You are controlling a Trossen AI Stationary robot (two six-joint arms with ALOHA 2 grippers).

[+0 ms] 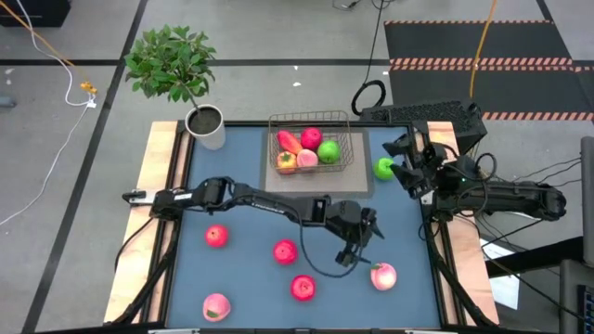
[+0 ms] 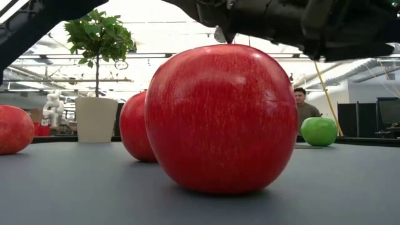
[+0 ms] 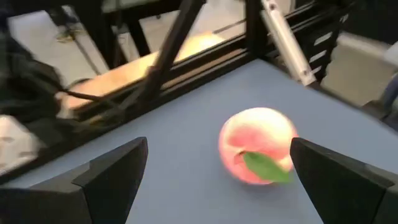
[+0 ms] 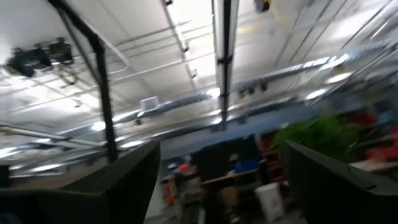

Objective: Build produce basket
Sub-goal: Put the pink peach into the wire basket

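Left gripper (image 1: pixel 357 243) spread wide, holding nothing, just beside pink peach (image 1: pixel 383 276) near table's front-right edge (image 1: pixel 436 278). Best approach, I judge: centre fingers over peach, descend straight, close gently so it doesn't roll off the edge. Basket (image 1: pixel 345 130) sits mid-back, part filled; clear lane between. Right gripper (image 1: pixel 415 167), jaws apart and empty, moves high above the table, tilted upward

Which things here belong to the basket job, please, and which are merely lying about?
Job: basket; fruit in it; green apple; red apples; peaches; left claw, open near a peach.
Lying about: potted plant; person beyond the table.
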